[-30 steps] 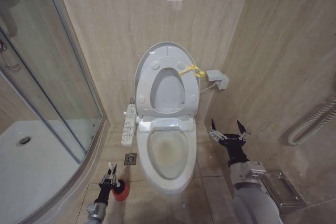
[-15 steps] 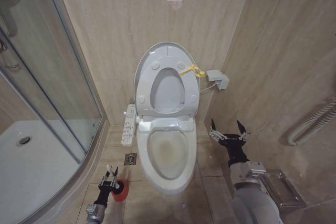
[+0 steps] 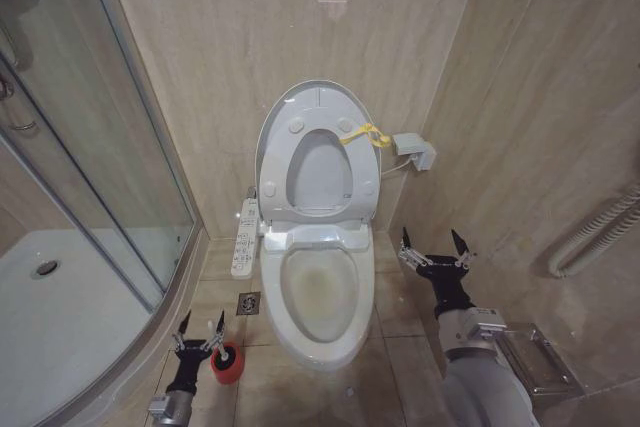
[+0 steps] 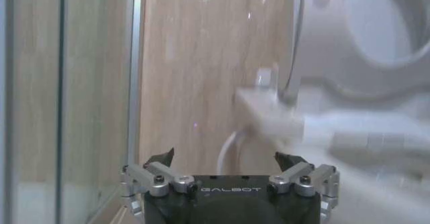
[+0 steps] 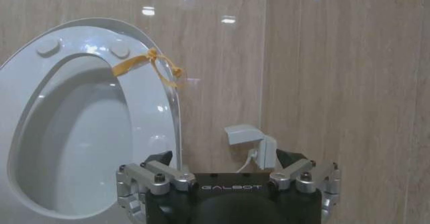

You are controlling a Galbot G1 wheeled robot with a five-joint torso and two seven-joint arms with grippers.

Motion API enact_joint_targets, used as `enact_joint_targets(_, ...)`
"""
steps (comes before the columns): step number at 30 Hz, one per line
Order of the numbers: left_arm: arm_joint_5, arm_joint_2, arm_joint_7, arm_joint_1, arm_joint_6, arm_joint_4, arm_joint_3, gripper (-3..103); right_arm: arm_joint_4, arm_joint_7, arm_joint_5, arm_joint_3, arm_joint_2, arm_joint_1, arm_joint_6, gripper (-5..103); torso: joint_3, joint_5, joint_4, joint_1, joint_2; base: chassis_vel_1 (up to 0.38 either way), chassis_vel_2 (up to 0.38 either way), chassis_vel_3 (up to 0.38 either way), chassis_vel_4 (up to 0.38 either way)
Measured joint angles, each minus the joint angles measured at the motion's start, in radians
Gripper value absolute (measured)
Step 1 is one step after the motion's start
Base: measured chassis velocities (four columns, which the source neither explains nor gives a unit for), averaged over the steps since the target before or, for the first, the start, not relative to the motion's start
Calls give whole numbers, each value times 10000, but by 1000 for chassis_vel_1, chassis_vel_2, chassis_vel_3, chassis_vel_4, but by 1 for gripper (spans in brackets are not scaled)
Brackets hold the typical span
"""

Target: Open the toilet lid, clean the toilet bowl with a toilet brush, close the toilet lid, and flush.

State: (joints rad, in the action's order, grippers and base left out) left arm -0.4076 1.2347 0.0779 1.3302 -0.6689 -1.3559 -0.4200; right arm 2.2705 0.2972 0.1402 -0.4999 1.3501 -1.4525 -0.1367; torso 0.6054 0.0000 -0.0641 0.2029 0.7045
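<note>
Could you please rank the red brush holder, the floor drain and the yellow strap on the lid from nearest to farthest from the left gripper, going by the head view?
From the left gripper:
1. Red brush holder, right beside it on the floor.
2. Floor drain, further ahead by the toilet base.
3. Yellow strap, far off on the raised lid's right edge.

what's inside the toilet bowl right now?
The toilet bowl shows a yellowish-stained inside with no brush in it; the drain further down is hidden from view.

White toilet lid (image 3: pixel 315 112) stands raised against the wall above the stained toilet bowl (image 3: pixel 322 297); the toilet brush (image 3: pixel 228 361) sits on the floor beside it.
</note>
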Motion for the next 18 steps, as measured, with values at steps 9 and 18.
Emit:
enact_joint_targets(9, 192, -128, -527, 1261, 1441, -3498, -877, 100, 0, 0, 0, 0, 0, 0, 0, 100, 0, 0, -2, -1, 0, 0, 0, 0, 0)
enact_joint_targets(18, -213, -183, -1340, 2874, 3025, -6679, -2103, 100, -1, 0, 0, 0, 0, 0, 0, 100, 0, -1, 2, -1, 1, 0, 0, 0, 0)
